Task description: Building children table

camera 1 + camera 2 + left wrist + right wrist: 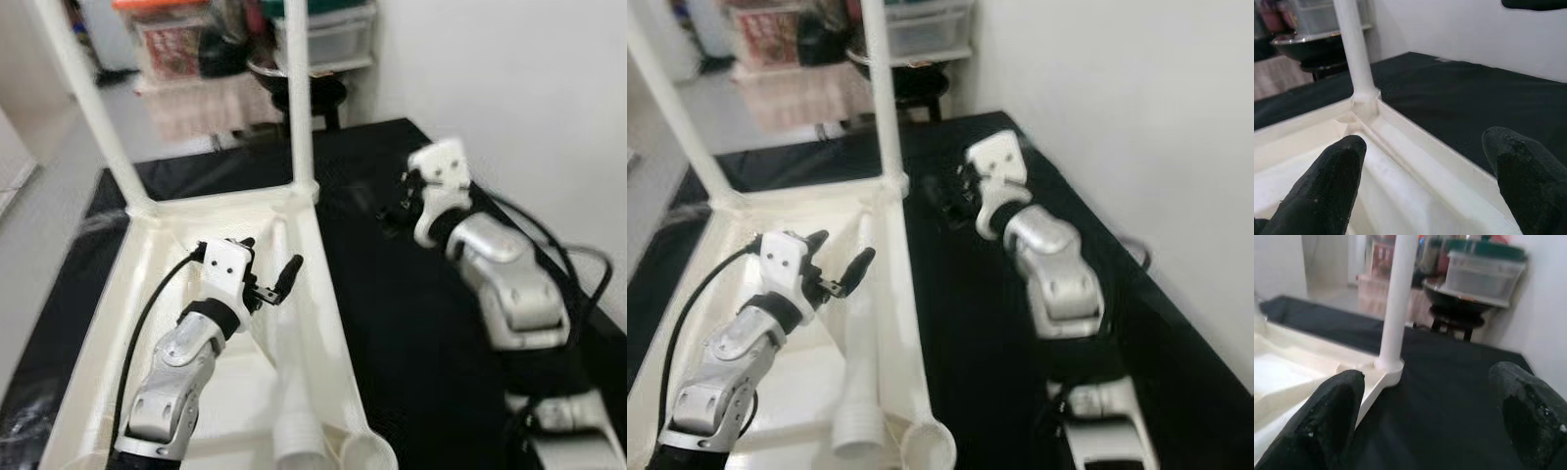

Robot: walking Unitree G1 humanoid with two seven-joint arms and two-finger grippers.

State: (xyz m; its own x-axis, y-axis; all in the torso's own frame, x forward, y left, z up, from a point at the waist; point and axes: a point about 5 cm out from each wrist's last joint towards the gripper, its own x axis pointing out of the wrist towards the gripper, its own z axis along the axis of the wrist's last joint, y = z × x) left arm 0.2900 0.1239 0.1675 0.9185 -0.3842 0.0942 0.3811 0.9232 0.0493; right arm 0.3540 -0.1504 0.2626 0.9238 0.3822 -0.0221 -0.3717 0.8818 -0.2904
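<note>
Upturned table top on black mat, loose leg lying inside at 6 o'clock. My left gripper wide, empty, above it. Right gripper wide, over mat at 2 o'clock. I'd lower left, straddle leg mid-shaft, close squarely.

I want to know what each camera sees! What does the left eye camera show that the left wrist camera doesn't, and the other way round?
In the left eye view: the silver arms, the right gripper open over the black mat, a loose table leg lying inside the upside-down white tabletop, and a second upright leg at its far-left corner.

In the left wrist view: a close look along the left gripper's black fingers, spread open over the tabletop's inner edge.

Both: the upright leg in the far-right corner, the tabletop, the mat, the white wall.
</note>
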